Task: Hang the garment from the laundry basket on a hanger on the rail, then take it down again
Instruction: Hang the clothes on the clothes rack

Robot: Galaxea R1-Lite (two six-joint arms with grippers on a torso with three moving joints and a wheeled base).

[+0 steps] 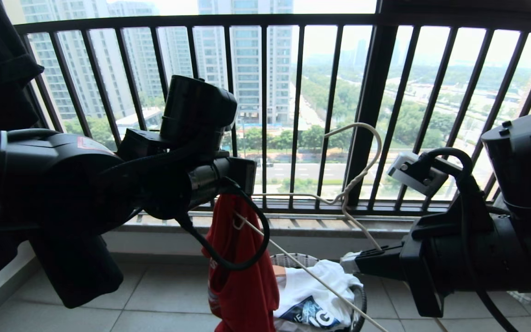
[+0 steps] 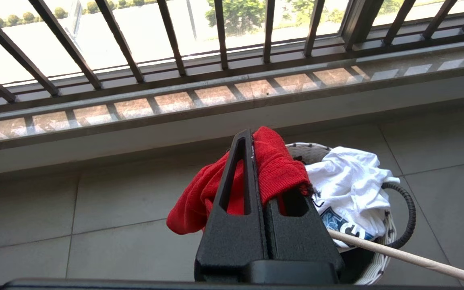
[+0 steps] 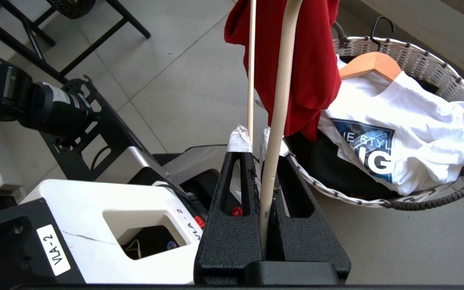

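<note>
A dark barred railing (image 1: pixel 293 115) fills the background beyond both grippers, with tall buildings and trees far behind it. Below the grippers lies a grey tiled floor (image 2: pixel 95 209).

The left arm (image 1: pixel 62 184) reaches in level. The left gripper (image 2: pixel 256 161) is clenched on a bunched fold of the red T-shirt (image 1: pixel 242 267), which hangs straight down from its fingertips, lifted out of the basket.

The right arm (image 1: pixel 477 249) reaches in from the opposite side. The right gripper (image 3: pixel 258 149) is clamped on one arm of the cream wire hanger (image 1: pixel 355 184), partway along that arm. From the right gripper the hanger's twisted neck rises to a curved hook, level with the left gripper. The hanger's long bottom bar slants across in front of the red T-shirt, just under the left gripper.

A round laundry basket (image 3: pixel 425 60) with a white woven rim sits on the floor beneath and between both grippers. Inside it lie a white printed T-shirt (image 3: pixel 397 121), a wooden hanger (image 3: pixel 371 64) and a black garment (image 3: pixel 336 177).
</note>
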